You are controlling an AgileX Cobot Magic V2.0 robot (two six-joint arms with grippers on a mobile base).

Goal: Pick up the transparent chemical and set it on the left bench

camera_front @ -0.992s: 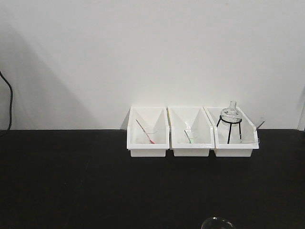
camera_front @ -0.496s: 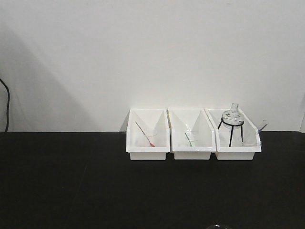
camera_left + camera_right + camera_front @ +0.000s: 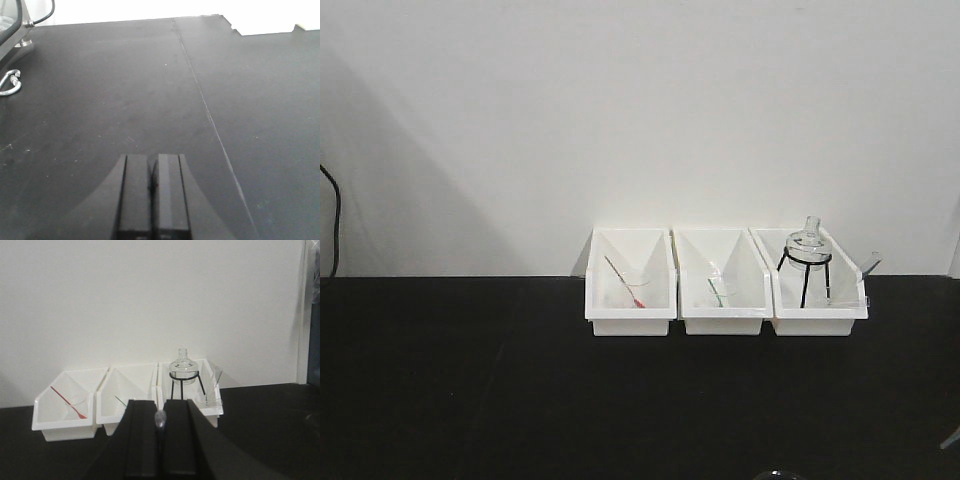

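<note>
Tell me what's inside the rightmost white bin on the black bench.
A clear glass flask sits on a black wire tripod, with a small clear vessel and rod at its right. The bin's front wall hides the tripod's feet and the floor.

LEFT BENCH, CLEAR SAMPLE: The left bench (image 3: 470, 380), a long matte-black top, runs flat across the lower frame against a white wall (image 3: 620, 120). Three white bins (image 3: 723, 323) stand in a row at its back edge, right of centre. The transparent chemical (image 3: 160, 418) shows low centre as a small clear rounded tip in the narrow gap between the right gripper (image 3: 160, 406) fingers. A curved glass rim (image 3: 778, 475) touches the front view's bottom edge; whether it is the same piece is unclear.
</note>
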